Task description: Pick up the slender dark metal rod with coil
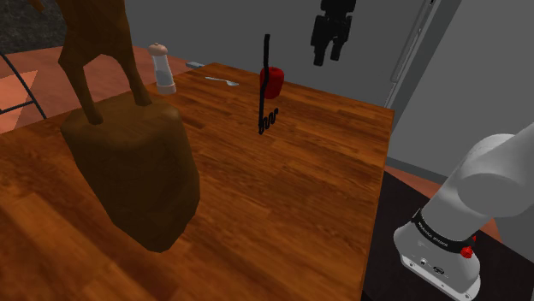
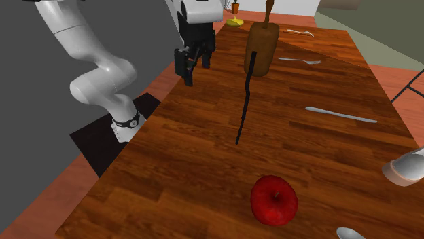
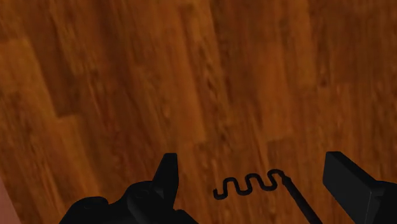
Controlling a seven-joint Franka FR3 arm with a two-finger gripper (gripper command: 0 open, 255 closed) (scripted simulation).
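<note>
- The end effector (image 3: 251, 167) is held above the worktop (image 1: 299, 197), fingers apart, nothing clasped; the approach is judged the step in hand.
- The dark rod (image 1: 265, 81) is seen standing near upright, coil end on the wood, below and between the fingers, untouched.
- A descent and a closing on the shaft are called for next.
- Further off, a red apple (image 2: 274, 199) and a brown block (image 1: 133, 175) are carried by the planked wood; grey walls (image 1: 376, 43) are seen beyond.

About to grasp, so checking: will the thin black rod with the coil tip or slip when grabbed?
Likely tippy: the rod seems to stand upright on just its small coil, so a nudge from the open gripper could topple it. Probably stiff and light, being straight and very thin. Its narrow shaft may slip or twist in the grasp.
</note>
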